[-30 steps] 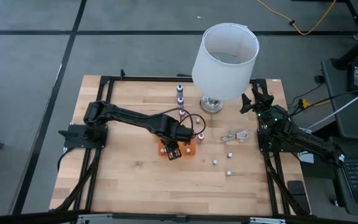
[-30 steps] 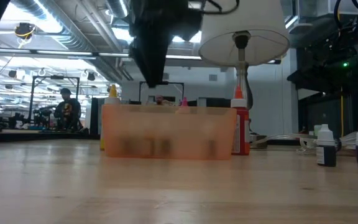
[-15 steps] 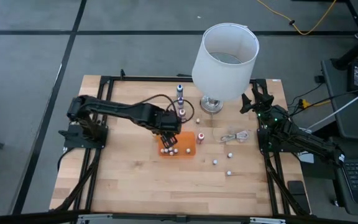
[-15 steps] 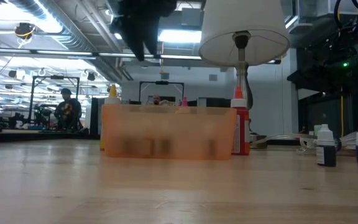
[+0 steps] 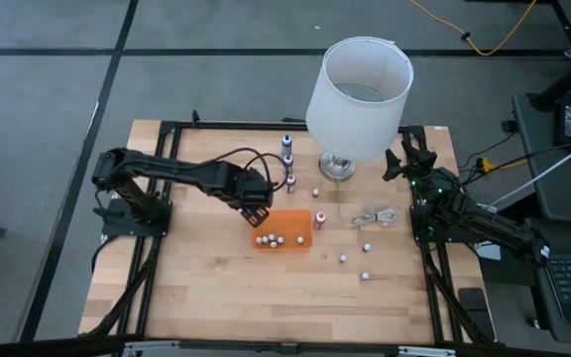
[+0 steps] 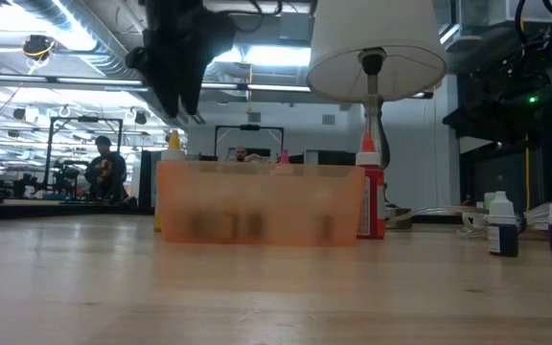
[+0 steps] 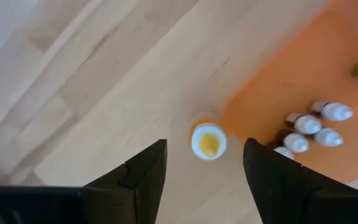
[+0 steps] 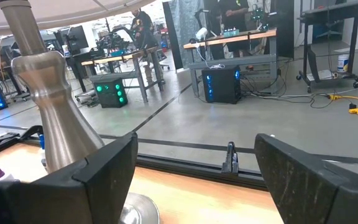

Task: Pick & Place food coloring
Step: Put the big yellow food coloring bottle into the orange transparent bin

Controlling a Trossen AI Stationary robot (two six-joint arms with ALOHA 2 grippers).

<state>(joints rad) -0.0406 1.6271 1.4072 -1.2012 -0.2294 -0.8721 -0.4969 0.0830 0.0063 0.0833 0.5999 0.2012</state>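
Observation:
The orange tray [image 5: 290, 226] lies mid-table with several white-capped food coloring bottles [image 5: 268, 239] in it, also seen in the left wrist view [image 7: 303, 124]. More bottles stand loose on the table: a row [image 5: 287, 159] by the lamp, a red one [image 5: 319, 218] right of the tray, and small ones [image 5: 344, 259] farther right. My left gripper [image 5: 256, 200] hangs open above the table just off the tray's far left corner. A yellow-topped bottle [image 7: 208, 140] stands on the wood below it, untouched. My right gripper [image 5: 397, 164] waits open at the table's far right.
A white-shaded lamp [image 5: 357, 89] with a metal base [image 8: 48, 112] stands at the table's far side. A coiled white cable [image 5: 375, 216] lies right of the tray. Bare wood stretches along the near edge and the left side.
My left gripper has gone from above the tray toward the table's left and far edges, rising a little and rolling about its own axis. The bottles in the tray, covered by it before, now show.

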